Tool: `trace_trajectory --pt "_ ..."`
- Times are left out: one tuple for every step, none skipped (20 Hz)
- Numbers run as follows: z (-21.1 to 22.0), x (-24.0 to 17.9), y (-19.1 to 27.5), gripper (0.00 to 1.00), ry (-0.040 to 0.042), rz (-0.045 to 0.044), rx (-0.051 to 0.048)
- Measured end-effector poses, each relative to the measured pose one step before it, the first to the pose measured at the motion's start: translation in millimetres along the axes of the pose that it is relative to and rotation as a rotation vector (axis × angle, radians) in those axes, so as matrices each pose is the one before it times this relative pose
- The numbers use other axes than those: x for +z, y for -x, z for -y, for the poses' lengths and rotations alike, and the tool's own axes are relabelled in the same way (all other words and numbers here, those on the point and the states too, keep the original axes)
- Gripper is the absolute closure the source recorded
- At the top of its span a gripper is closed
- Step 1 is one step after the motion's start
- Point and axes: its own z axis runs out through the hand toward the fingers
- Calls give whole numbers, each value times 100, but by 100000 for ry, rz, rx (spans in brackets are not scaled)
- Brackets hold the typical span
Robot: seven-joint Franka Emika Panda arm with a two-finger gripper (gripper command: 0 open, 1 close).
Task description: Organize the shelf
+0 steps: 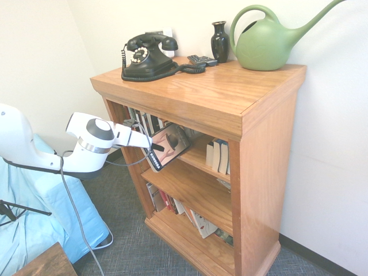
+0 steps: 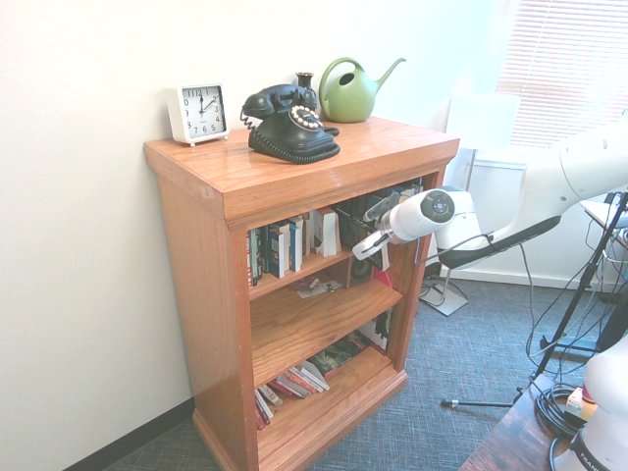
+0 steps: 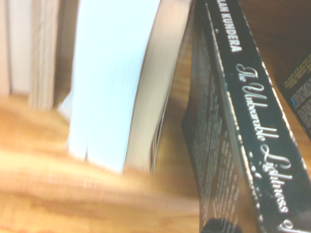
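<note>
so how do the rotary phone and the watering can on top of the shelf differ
The rotary phone is black, while the watering can is green. The phone sits low and carries a coiled cord, whereas the watering can stands taller, with a looped handle and a long spout. The phone has a round pale dial; the can has a plain side. Both rest on the wooden top of the bookcase.

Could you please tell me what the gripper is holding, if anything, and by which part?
The gripper holds a black paperback book with a picture cover, apparently near its spine.
</note>
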Motion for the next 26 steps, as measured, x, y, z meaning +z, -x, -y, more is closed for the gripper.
trace_trajectory --pt "134 366 -324 100 -97 84 830" --pt "125 310 -309 100 -68 -15 752" --pt "108 342 -276 100 27 112 824" --pt "110 316 -310 100 87 -65 703" --pt "87 303 -223 100 13 44 562" --pt "181 283 -212 100 -177 55 440" --pt "206 240 -86 100 -111 129 312" --pt "279 195 -93 100 -37 -49 176" --pt "287 155 5 100 -52 57 25" --pt "269 127 -17 100 -19 52 188" --pt "303 90 -105 100 12 43 448" --pt "243 84 -92 100 -62 398 624" --pt "226 67 -73 100 -176 460 681" --pt "233 66 -176 100 -295 446 853" --pt "196 65 -181 100 -172 591 996" --pt "170 92 -166 100 -107 799 1051" --pt "83 34 5 100 44 761 943" --pt "61 -14 -35 100 69 563 629" --pt "48 -15 -7 100 42 406 681" --pt "35 -8 1 100 27 309 458" --pt "15 -2 -8 100 30 177 182" --pt "-1 1 -6 100 15 38 -40" --pt "-4 2 -6 100 8 1 -123" --pt "-5 2 -11 100 11 -12 -194" --pt "-6 3 -16 100 31 -21 -301" --pt "-10 6 -24 100 71 -18 -254"
